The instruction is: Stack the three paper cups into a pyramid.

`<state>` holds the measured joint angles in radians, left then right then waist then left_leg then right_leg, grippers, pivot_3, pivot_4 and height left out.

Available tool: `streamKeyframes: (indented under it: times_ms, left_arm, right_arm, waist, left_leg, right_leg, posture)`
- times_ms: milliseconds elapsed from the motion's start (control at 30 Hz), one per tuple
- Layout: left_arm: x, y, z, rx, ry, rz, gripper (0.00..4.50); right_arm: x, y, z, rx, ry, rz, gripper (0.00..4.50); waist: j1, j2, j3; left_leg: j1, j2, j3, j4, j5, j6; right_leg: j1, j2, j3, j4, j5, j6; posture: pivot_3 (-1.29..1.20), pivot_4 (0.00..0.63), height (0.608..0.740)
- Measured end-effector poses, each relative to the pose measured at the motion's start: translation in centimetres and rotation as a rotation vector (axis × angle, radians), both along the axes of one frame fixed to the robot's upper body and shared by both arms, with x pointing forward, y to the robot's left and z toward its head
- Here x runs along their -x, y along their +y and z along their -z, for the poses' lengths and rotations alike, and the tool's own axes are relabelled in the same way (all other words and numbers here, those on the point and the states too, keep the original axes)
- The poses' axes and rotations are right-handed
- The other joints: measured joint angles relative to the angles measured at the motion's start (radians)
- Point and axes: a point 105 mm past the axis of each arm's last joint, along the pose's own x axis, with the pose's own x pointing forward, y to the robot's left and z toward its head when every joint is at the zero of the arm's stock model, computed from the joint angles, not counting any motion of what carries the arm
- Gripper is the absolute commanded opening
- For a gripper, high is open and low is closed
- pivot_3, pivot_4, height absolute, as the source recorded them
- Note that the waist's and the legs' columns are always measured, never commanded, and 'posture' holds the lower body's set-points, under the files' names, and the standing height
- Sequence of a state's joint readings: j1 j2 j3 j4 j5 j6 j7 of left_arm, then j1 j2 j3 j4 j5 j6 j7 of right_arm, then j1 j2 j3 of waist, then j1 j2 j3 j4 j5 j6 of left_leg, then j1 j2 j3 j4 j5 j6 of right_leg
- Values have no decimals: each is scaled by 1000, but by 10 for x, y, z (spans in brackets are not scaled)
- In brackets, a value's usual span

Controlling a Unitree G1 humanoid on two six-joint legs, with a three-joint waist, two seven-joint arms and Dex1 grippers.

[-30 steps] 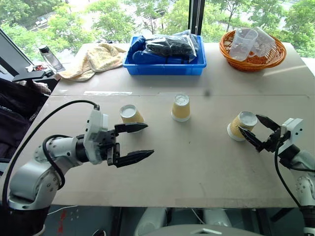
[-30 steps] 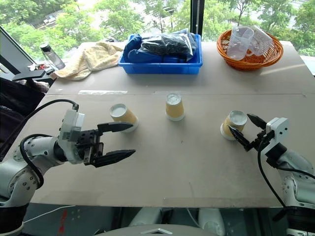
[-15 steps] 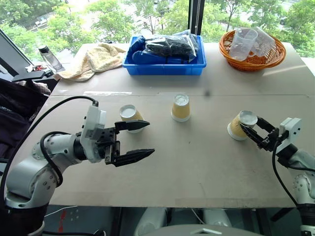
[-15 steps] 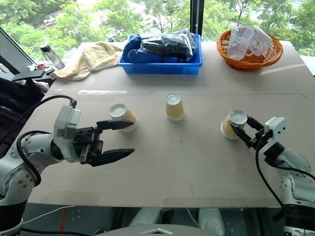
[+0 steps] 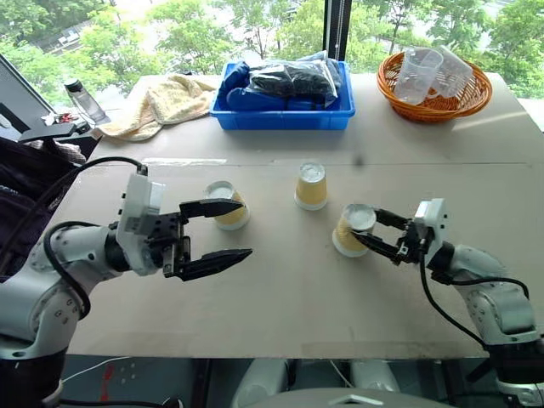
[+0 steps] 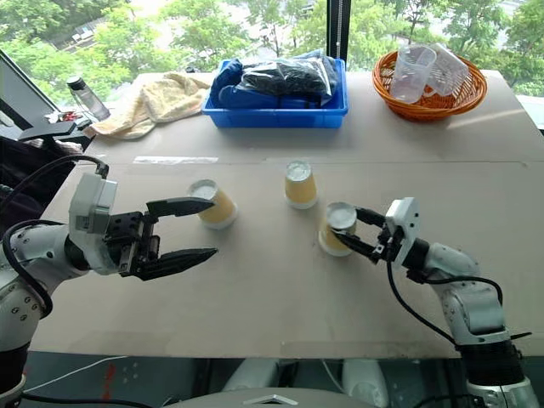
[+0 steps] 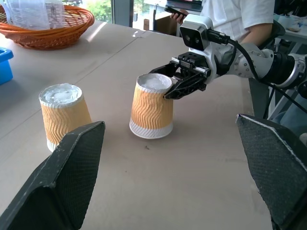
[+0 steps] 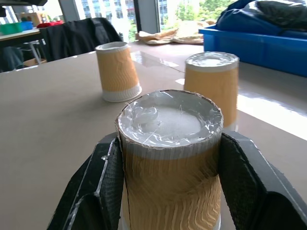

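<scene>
Two black fingers of the right gripper (image 5: 371, 228) are clamped on the upper sides of an upside-down paper cup (image 5: 352, 229), right of centre in the head view; the cup leans slightly, its wide rim at the table (image 5: 297, 306), probably so it can be slid toward the others. Just up and left of it stands the middle cup (image 5: 311, 186), also inverted, and further left the third cup (image 5: 228, 205), all apart from one another, so no pyramid exists yet. Each cup is tapered, with wavy ribbed yellow-tan sides, a white band at the rim and a white base facing up. The left gripper (image 5: 214, 230) hovers at lower left with its jaws spread wide and empty, its upper finger near the third cup, seemingly waiting. Along the top edge sit a blue plastic bin (image 5: 287, 109) of dark bags, a woven orange basket (image 5: 436, 98) holding clear cups, and a crumpled towel (image 5: 166, 100).
</scene>
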<state>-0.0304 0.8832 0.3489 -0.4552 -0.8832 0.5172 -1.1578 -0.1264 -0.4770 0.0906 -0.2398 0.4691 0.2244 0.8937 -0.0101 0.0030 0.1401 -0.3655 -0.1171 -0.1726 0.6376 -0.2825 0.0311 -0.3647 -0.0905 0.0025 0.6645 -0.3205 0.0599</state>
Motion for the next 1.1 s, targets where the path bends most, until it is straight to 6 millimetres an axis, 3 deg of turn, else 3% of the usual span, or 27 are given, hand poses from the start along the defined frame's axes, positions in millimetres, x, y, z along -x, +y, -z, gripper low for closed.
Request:
streamKeyframes:
  times_ms: [167,367,433,467,567,767,933,1100]
  left_arm:
    - [0,6,0,-14,1,-24,4500]
    - [2,11,3,-23,7,-45,4500]
    - [2,11,3,-23,8,-47,4500]
    - [3,12,4,-24,12,-51,4500]
    - [4,13,7,-24,23,-57,4500]
    - [7,16,9,-26,35,-72,4500]
    - [-1,28,2,-9,2,-153,4500]
    - [-18,33,-12,47,-62,-250,4500]
  right_arm:
    - [13,38,5,-2,1,-211,2053]
    - [10,58,4,25,-35,-319,2053]
    - [11,61,5,28,-31,-336,3036]
    - [12,64,7,39,-27,-356,3246]
    - [17,68,11,53,-19,-389,4487]
    - [14,57,9,43,-22,-360,4487]
    - [-7,25,-23,-50,-73,-209,4487]
    - [-41,31,-66,-153,-191,-57,4487]
  waist:
    - [-13,-1,1]
    - [-13,-1,1]
    - [-12,-1,1]
    - [-12,-1,1]
    - [-13,-1,1]
    - [-10,-1,1]
    - [-8,-2,1]
    - [-16,-2,1]
  left_leg:
    - [0,0,0,0,0,0]
    - [0,0,0,0,0,0]
    - [0,0,0,0,0,0]
    - [0,0,0,0,0,0]
    - [-1,0,0,0,0,0]
    - [0,0,0,0,0,0]
    - [0,0,1,0,0,0]
    - [-1,0,2,1,1,-2]
  right_leg:
    - [-1,0,1,1,0,0]
    - [-3,0,1,1,0,0]
    - [-3,0,1,1,0,0]
    - [-3,0,1,1,0,0]
    - [-3,0,1,1,0,0]
    - [-3,0,2,2,0,0]
    - [-4,1,2,3,0,0]
    - [-7,1,5,10,0,0]
  posture:
    - [0,150,740]
    - [0,150,740]
    - [0,150,740]
    - [0,150,740]
    - [0,150,740]
    - [0,150,740]
    - [0,150,740]
    - [0,150,740]
